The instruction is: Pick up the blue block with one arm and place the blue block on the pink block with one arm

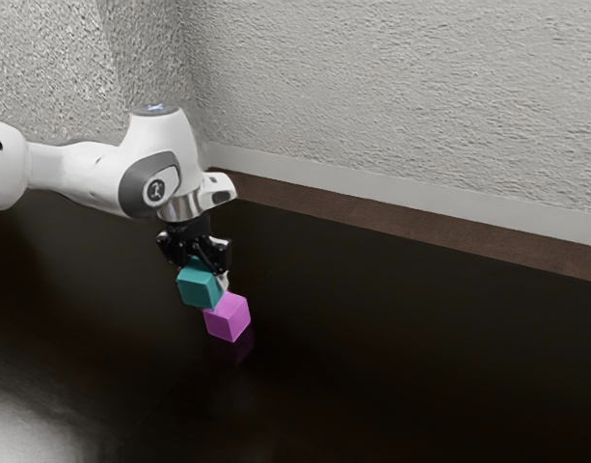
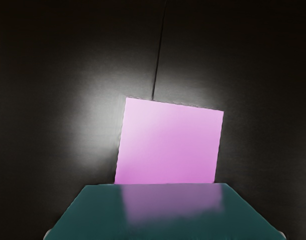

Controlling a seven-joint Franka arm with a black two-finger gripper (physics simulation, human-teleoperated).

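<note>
While the dark table (image 1: 391,386) spreads glossy across the lower frame of the exterior view, the pink block (image 1: 228,317) sits on it left of centre. Just above it, toward the exterior view's left, hangs the blue block (image 1: 199,286), teal in tint and clear of the table. Its lower corner is close to the pink block's top edge; whether they touch cannot be told. The gripper (image 1: 198,266) pinches the blue block from two sides. In the wrist view the blue block (image 2: 162,215) lies under the hand, with the pink block's (image 2: 170,142) top face mostly uncovered beyond it. Farther back, the white arm (image 1: 83,174) enters from the upper left before a rough grey wall (image 1: 391,87).
</note>
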